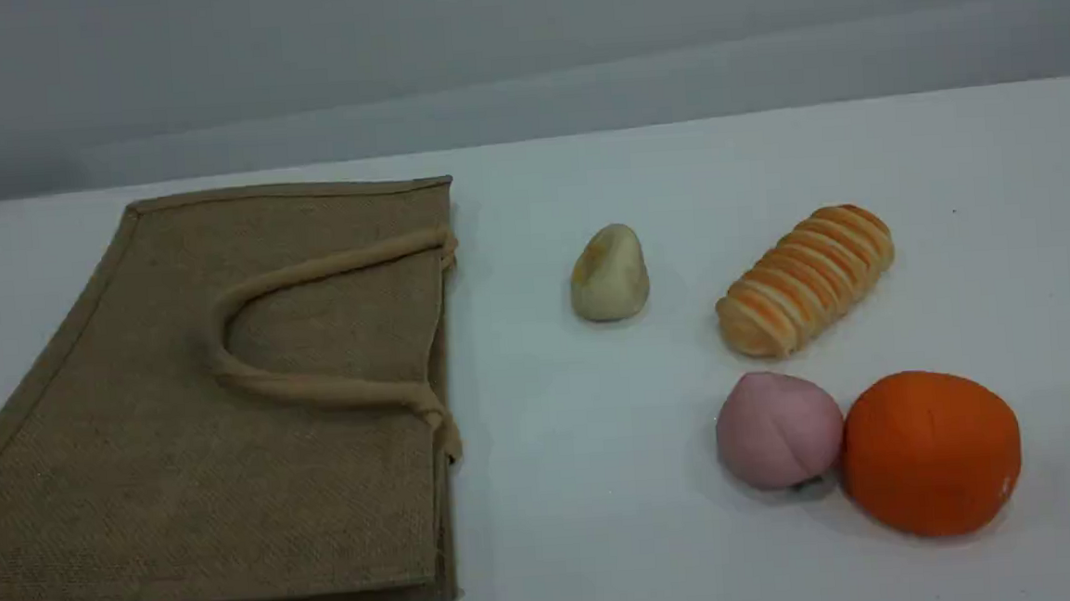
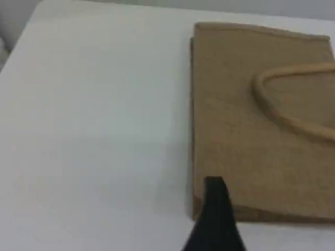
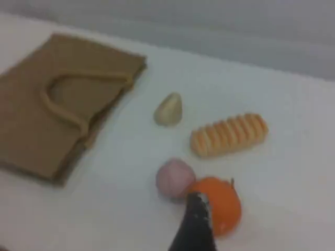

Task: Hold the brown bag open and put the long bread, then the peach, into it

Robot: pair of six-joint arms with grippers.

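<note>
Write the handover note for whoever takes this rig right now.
Left gripper: open, empty, above the table by the brown bag.
Right gripper: open, empty, above the peach and the orange ball.
Bag lies flat and closed at left, handle on top.
Long bread and peach on the table at right, peach touching the ball; a pale lump nearby.
Done: nothing.
Left: open bag, load bread, then peach.

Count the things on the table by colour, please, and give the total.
Brown: 1, the brown bag
Golden-orange with cream ridges: 1, the long bread
Pink: 1, the peach
Bright orange: 1, the orange ball
Pale beige-yellow: 1, the small lump
Total: 5
</note>
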